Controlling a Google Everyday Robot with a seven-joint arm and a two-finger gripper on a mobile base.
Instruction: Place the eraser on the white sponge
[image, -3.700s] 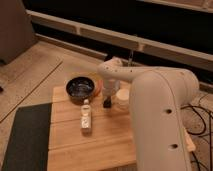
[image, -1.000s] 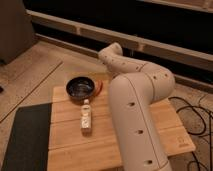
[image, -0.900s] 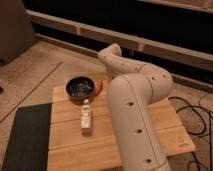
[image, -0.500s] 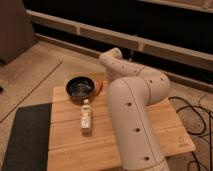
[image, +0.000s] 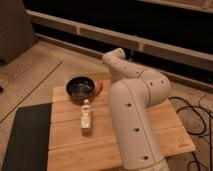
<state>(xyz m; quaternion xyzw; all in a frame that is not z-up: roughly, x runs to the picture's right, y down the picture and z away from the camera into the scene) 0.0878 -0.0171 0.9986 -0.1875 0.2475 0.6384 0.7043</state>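
My white arm (image: 134, 105) fills the middle of the camera view and rises from the front of the wooden table (image: 70, 145). Its elbow end (image: 115, 59) stands above the table's far edge. My gripper is hidden behind the arm's thick links, somewhere over the table's back middle. The eraser and the white sponge are both hidden behind the arm too.
A round dark bowl (image: 81, 88) sits at the table's back left, with an orange-red object (image: 99, 87) beside its right rim. A slim clear bottle (image: 86, 116) lies in front of the bowl. A dark mat (image: 27, 137) lies left of the table and cables (image: 196, 117) lie right of it.
The arm has swung in front of the table's middle and now covers the gripper and the white object seen beside it 3.7 s ago. In the last second it shifted only slightly.
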